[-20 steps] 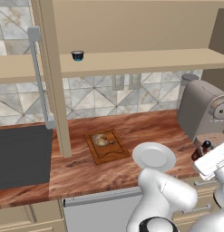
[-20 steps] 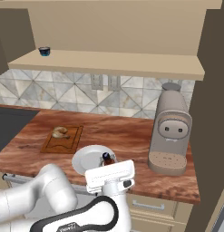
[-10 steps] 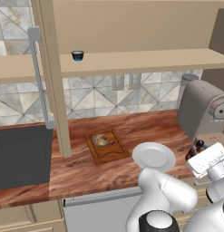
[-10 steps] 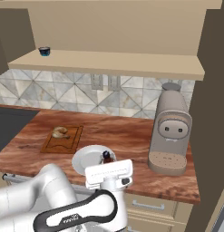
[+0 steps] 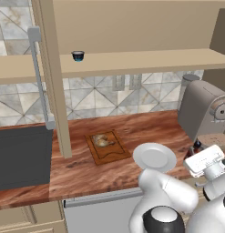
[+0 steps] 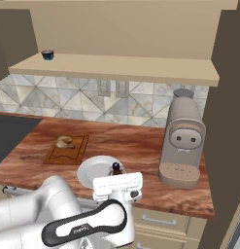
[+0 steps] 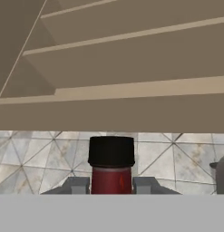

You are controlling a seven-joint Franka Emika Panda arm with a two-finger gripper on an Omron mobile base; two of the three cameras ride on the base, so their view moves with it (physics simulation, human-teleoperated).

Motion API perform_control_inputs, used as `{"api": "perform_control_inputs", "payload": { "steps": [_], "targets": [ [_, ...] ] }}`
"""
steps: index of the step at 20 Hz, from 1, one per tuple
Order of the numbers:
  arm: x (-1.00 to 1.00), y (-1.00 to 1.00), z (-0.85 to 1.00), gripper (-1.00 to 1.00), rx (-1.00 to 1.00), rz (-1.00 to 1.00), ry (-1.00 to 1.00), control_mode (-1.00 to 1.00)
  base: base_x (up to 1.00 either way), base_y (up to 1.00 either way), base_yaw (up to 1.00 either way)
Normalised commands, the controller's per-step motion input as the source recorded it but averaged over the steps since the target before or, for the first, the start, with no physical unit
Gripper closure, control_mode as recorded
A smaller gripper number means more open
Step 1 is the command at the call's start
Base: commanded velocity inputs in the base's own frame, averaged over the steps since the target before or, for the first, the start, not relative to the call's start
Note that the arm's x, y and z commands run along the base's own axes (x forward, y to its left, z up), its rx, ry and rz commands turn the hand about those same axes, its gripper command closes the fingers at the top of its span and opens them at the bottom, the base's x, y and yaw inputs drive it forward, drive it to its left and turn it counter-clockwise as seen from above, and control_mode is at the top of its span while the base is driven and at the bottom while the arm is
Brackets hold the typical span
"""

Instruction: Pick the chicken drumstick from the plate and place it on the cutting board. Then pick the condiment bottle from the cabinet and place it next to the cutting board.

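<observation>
My gripper [image 7: 111, 185] is shut on the condiment bottle [image 7: 111, 174], a dark-red bottle with a black cap held upright between the grey fingers [image 7: 77, 185]. The hand hangs low over the counter's front right, just right of the white plate [image 5: 155, 157]. The bottle's top [image 6: 115, 168] peeks above the hand, beside the plate [image 6: 94, 171]. The chicken drumstick [image 5: 102, 140] lies on the cutting board [image 5: 109, 152], left of the plate. In the right base view the drumstick [image 6: 64, 142] sits at the board's [image 6: 73, 151] far end. The cabinet shelf [image 5: 141, 59] runs overhead.
A small dark blue-rimmed cup [image 5: 78, 55] stands on the shelf. A grey coffee machine [image 5: 202, 109] rises on the counter just right of the hand. The shelving's vertical post [image 5: 54, 91] and a dark sink [image 5: 20, 154] are at the left.
The hand with the bottle has shifted slightly left, toward the plate, staying low over the counter's front edge. The drumstick, board and plate have not moved.
</observation>
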Motion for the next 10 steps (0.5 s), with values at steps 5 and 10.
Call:
{"api": "perform_control_inputs", "payload": {
  "steps": [5, 10],
  "targets": [
    [0.07, -0.46, -0.2, 1.0, -0.01, -0.01, 0.0, -1.0, 0.0, 0.0, 0.0],
    [0.07, -0.41, -0.18, 1.0, -0.02, -0.01, 0.0, -1.0, 0.0, 0.0, 0.0]
  ]
}}
